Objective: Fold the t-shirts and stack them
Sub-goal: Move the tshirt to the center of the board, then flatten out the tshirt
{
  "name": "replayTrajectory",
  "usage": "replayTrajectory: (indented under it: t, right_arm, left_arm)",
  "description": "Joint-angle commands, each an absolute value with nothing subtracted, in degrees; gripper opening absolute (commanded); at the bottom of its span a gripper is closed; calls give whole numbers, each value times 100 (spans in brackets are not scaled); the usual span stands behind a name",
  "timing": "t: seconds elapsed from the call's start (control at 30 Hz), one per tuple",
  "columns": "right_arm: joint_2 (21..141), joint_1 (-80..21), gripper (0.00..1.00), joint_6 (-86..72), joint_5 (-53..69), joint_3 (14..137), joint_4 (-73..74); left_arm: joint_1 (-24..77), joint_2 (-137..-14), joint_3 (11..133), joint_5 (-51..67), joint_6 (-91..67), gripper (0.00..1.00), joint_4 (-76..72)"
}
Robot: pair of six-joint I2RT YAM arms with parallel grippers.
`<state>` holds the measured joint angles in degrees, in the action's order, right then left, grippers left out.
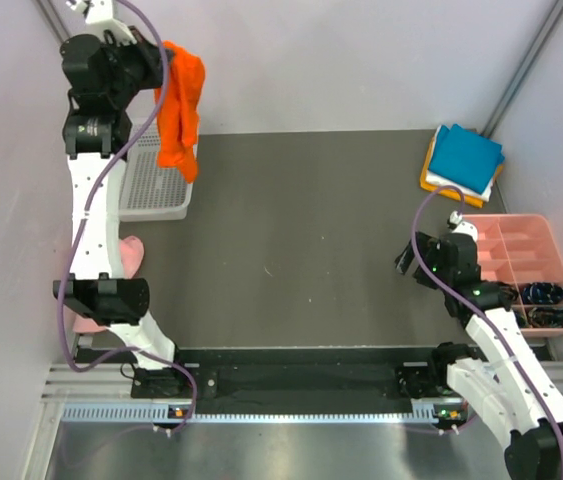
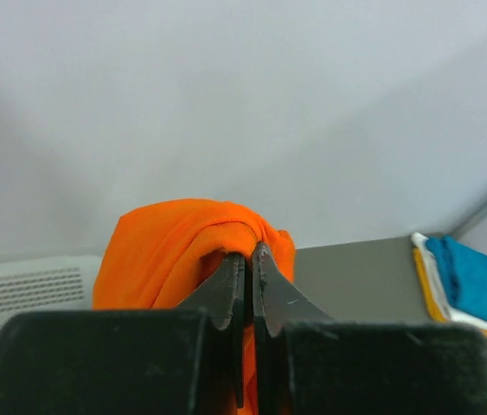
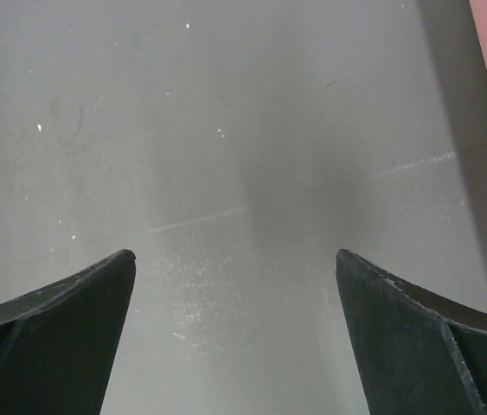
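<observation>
While clamping orange shirt [image 1: 179,100] aloft w/ left gripper [image 2: 248,252], w/ right gripper [image 3: 234,259] wide & empty: pick-up step; next prob needs flattening on table [image 1: 291,250].

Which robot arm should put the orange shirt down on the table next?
Left, probably: the left gripper is shut on the orange t-shirt, held high. The right gripper is open and empty.

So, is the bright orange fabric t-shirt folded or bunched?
Bunched: the bright orange fabric t-shirt hangs crumpled from the shut left gripper.
</observation>
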<state>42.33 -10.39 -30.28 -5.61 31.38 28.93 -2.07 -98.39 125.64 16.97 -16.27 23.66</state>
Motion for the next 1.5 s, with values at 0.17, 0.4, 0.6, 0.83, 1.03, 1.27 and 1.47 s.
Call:
replayTrajectory:
  t: [0.17, 0.4, 0.6, 0.83, 1.03, 1.27, 1.47]
  right_arm:
    - [4087, -1081, 99, -3120, -466, 3164, 2716]
    - [4017, -1090, 99, -3111, -475, 3173, 2786]
    - [4174, -1081, 99, -3102, -457, 3182, 2716]
    - [4630, -1081, 99, -3129, -290, 3217, 2478]
    - [5299, -1151, 99, -3129, -142, 3437, 2418]
    - [5599, -1169, 99, -3261, 325, 3121, 1688]
    - [5528, -1195, 99, -3418, 641, 2953, 1293]
  left_arm:
    - [1642, -9220, 11868, 1715, -1486, 0, 1653]
    - [2583, -8737, 9907, 889, -1310, 1, 1213]
    - [2689, -8324, 8782, -217, -1204, 79, 1195]
    - [2689, -7885, 7430, -835, -1502, 99, 1020]
    - [2681, -7621, 6234, -503, -2082, 99, 774]
    - [2961, -7313, 5169, -457, -2355, 99, 448]
    - [3093, -7163, 4518, -334, -2584, 99, 220]
